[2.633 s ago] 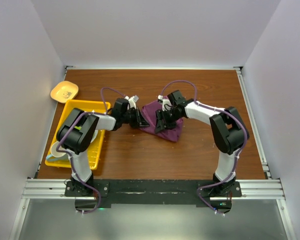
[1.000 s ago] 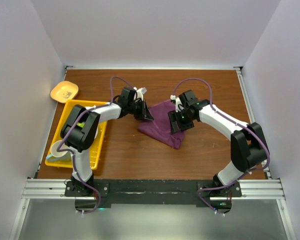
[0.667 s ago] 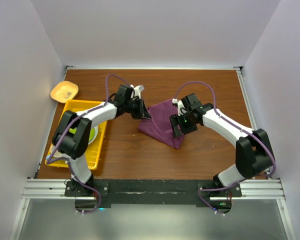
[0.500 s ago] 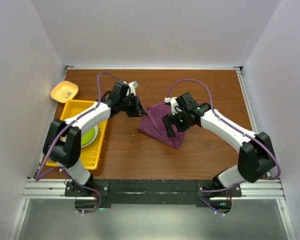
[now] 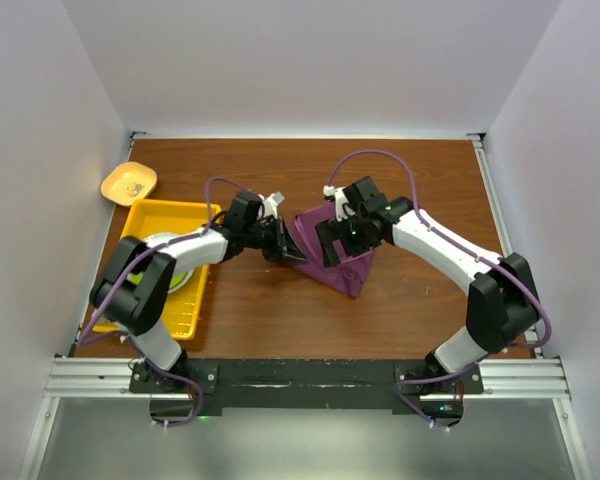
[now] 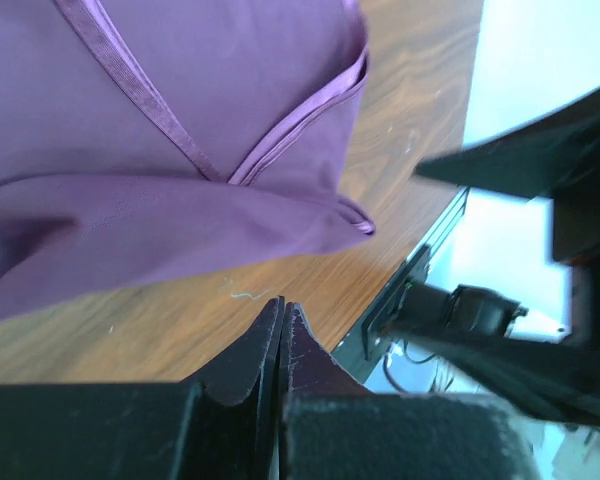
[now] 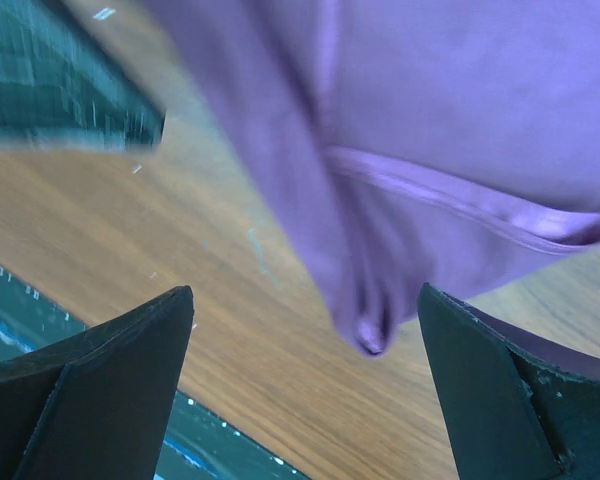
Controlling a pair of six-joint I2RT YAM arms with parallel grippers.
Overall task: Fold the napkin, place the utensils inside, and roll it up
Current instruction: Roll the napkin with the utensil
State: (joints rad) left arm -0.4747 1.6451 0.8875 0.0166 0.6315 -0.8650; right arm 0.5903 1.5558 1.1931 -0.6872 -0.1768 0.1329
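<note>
The plum-purple napkin (image 5: 346,272) lies loosely folded in the middle of the brown table. My left gripper (image 5: 289,255) is shut and empty, its tips at the napkin's left edge. In the left wrist view the gripper (image 6: 282,305) sits just over bare wood, with a folded flap and hem of the napkin (image 6: 180,120) ahead of it. My right gripper (image 5: 329,247) is wide open over the napkin's middle. In the right wrist view the gripper (image 7: 305,290) straddles a bunched fold of the napkin (image 7: 460,120) without touching it. No utensils show in any view.
A yellow tray (image 5: 170,207) stands at the left with a green plate (image 5: 183,277) in it, partly under my left arm. A small yellow dish (image 5: 128,182) sits at the far left corner. White walls close in three sides.
My left gripper rose, staying by the napkin's left edge. My right gripper moved slightly right over the napkin. The napkin now looks much the same as before.
</note>
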